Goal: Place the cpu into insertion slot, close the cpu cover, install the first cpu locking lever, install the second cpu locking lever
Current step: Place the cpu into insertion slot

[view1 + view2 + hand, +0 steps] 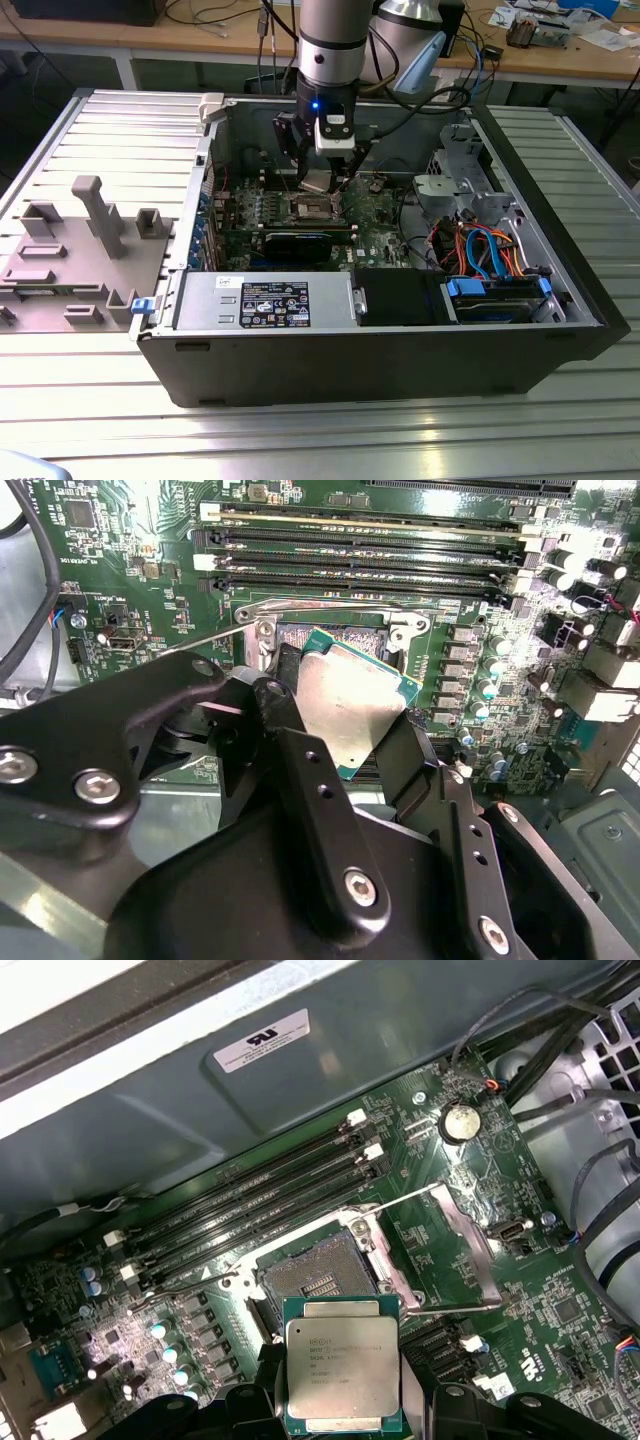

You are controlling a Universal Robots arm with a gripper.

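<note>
Bright, even room light falls on the ribbed table (300,440), which gleams pale in the exterior view, while the inside of the computer case (400,350) lies in shadow. A small blue lamp (315,104) glows on the arm. In both wrist views the metal top of the cpu (345,705) (338,1380) shines, and glare whitens part of the green board (468,1175).

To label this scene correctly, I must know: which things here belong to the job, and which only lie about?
Job: cpu, held by gripper; insertion slot; cpu cover, open.
Lying about: memory slots; coin battery; power supply; coloured cables.
</note>
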